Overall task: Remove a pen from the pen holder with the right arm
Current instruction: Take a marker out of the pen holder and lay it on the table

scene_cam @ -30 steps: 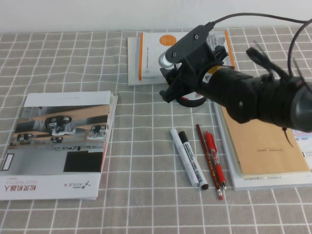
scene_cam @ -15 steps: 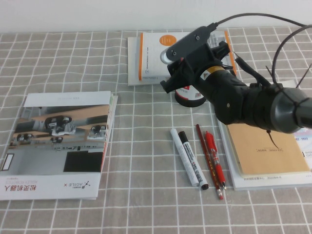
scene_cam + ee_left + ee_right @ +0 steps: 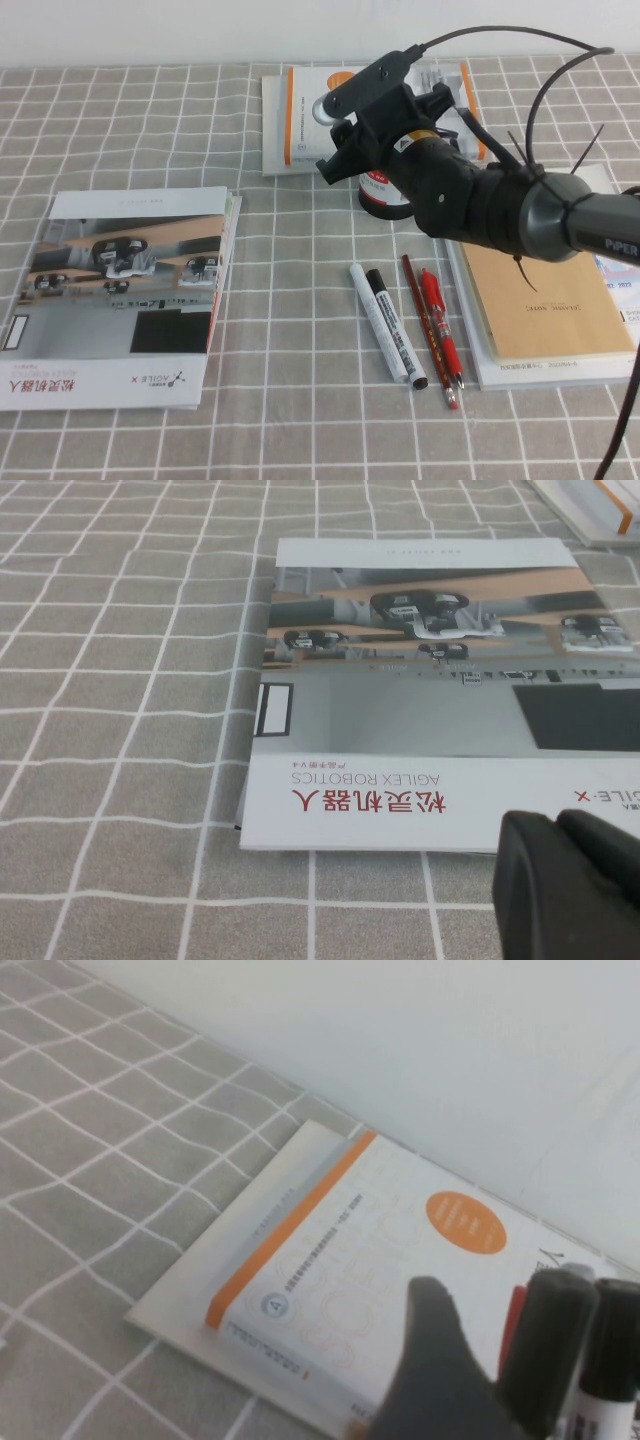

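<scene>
Right gripper [image 3: 372, 158] hangs over the pen holder [image 3: 384, 192], which stands at the far middle of the bench [image 3: 150, 120]. Its jaws are spread wide, one finger [image 3: 430, 1360] just beside the capped pens [image 3: 556, 1335], gripping none. Left gripper [image 3: 568, 880], closed and empty, hovers just short of the brochure [image 3: 420, 680] on the bench's left side.

4 loose pens [image 3: 441, 325], 1 pen holder [image 3: 384, 192], 1 brochure [image 3: 125, 290], 1 orange-edged book [image 3: 300, 120], 1 brown notebook [image 3: 545, 305]

Brochure [image 3: 125, 295] lies near left on the bench [image 3: 300, 420]. Book [image 3: 305, 115] lies far centre, pen holder [image 3: 383, 192] just before it. Loose pens [image 3: 440, 330] lie near centre, notebook [image 3: 540, 300] right.
</scene>
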Robot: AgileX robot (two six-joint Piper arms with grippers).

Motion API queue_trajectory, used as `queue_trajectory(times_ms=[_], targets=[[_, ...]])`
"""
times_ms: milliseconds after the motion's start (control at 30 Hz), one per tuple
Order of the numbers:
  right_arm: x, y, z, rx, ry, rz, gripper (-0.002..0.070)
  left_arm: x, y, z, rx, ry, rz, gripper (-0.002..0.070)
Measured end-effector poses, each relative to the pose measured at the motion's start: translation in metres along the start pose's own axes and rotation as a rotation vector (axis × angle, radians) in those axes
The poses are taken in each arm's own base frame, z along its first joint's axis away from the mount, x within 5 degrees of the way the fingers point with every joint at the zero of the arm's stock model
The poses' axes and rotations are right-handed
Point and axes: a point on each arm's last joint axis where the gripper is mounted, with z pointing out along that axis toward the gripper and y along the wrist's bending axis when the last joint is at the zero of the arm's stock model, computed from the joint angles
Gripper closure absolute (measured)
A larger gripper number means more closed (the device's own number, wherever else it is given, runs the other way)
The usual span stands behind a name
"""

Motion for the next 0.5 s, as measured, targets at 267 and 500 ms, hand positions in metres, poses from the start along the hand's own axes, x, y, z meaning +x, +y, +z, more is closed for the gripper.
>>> queue_trajectory(times_ms=[267, 500], targets=[[0.006, 0.001, 0.009, 0.027, 0.018, 0.019, 0.0326, 0.0, 0.0, 0.0, 0.0, 0.0, 0.0, 0.068], [0.01, 0.0, 0.014, 0.057, 0.019, 0.052, 0.0328, 0.0, 0.0, 0.0, 0.0, 0.0, 0.0, 0.068]])
